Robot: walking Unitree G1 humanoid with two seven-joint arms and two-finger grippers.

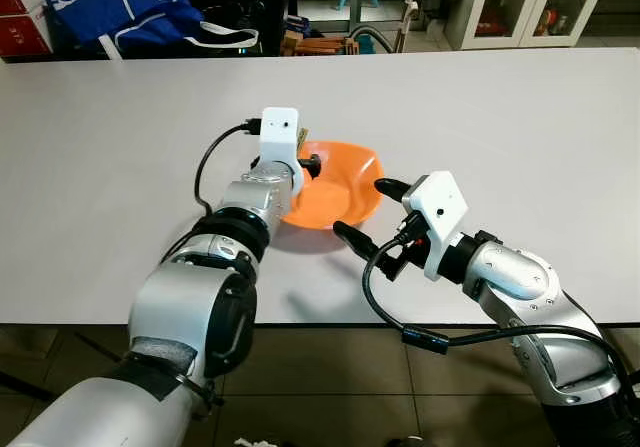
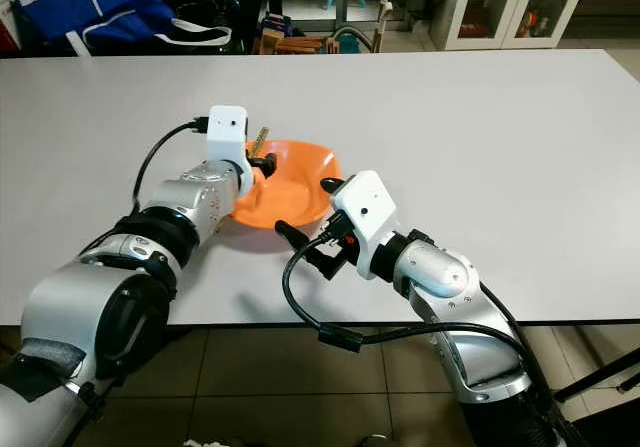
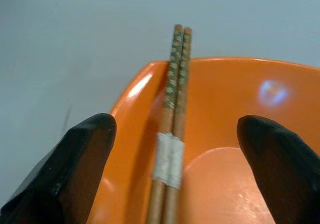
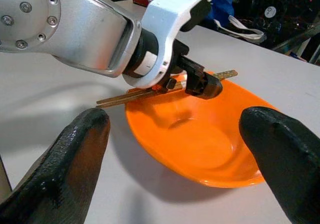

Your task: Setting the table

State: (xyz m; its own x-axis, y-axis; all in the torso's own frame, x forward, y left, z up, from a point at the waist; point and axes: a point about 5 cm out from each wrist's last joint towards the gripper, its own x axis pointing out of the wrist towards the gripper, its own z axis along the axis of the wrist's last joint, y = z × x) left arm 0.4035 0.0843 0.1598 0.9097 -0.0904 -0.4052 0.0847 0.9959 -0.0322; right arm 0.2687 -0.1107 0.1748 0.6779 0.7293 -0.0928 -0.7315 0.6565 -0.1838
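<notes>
An orange bowl [image 1: 335,189] sits on the white desk [image 1: 520,147], near the robot's edge. A pair of 2 wooden chopsticks [image 3: 172,134], bound together by a pale band, lies across the bowl's left rim, with its long axis running away from the robot; the far tips [image 4: 226,74] jut out past the rim.

The left claw [image 4: 192,81] sits over that left rim with its 2 black fingers [image 3: 75,164] spread wide, 1 on each side of the chopsticks. The pair runs down the middle of the gap, in line with the claw's own pointing direction, and touches neither finger in the left wrist view. Whether the near end of the pair rests on the claw's body cannot be told.

The right claw [image 1: 358,210] hovers at the bowl's near right side, fingers apart, aimed across the bowl toward the left arm. It is close to the rim but not seen to touch it.

The left claw is plainly the nearer to the chopsticks. This scene fits 2 stages equally: jaws opened to close on the pair, or opened after laying it on the bowl. Either way, any grasp would close across the sticks' short axis.
</notes>
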